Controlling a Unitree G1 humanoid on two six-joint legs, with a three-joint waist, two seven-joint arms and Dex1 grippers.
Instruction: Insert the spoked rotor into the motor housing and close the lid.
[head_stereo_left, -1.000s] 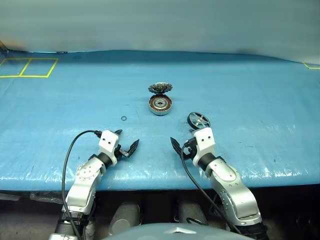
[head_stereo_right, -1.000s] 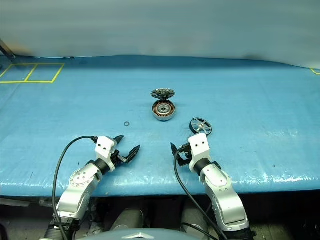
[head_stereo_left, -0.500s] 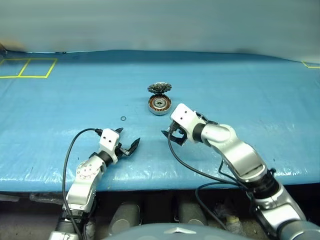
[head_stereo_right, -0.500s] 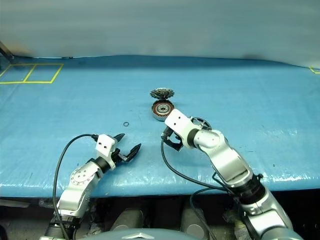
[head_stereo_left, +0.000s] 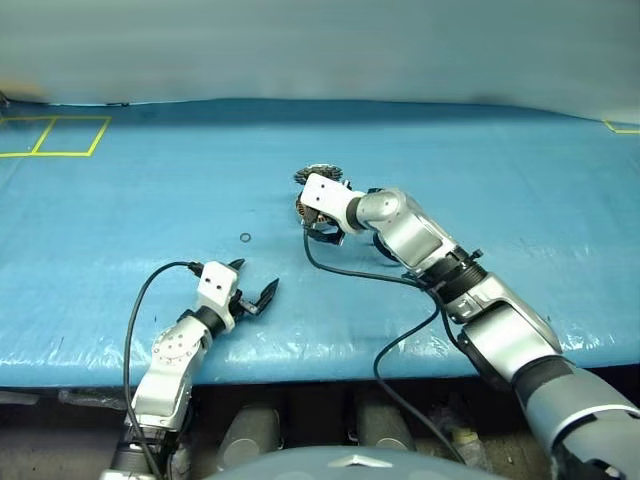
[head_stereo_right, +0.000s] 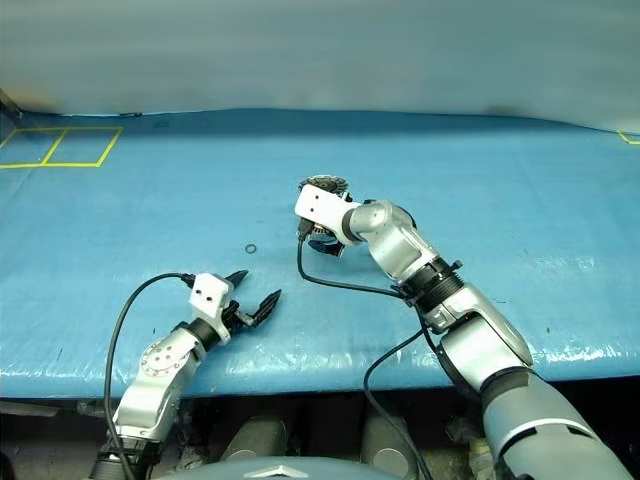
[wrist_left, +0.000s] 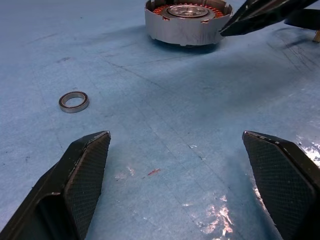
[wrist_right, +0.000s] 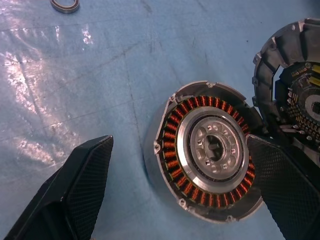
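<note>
right claw (wrist_right: 180, 190) now spread over motor housing (wrist_right: 207, 172), off spoked rotor

Even, fairly bright light falls from overhead, and the blue table (head_stereo_left: 150, 190) shows white glare patches along its wrinkled near edge and beside the left gripper (wrist_left: 180, 165). Soft shadows lie under the right arm and around the motor housing (wrist_right: 207, 150), whose copper windings look crisp. The far background is hazy, and the nearest fingertips (wrist_right: 70, 195) look slightly soft.
</note>
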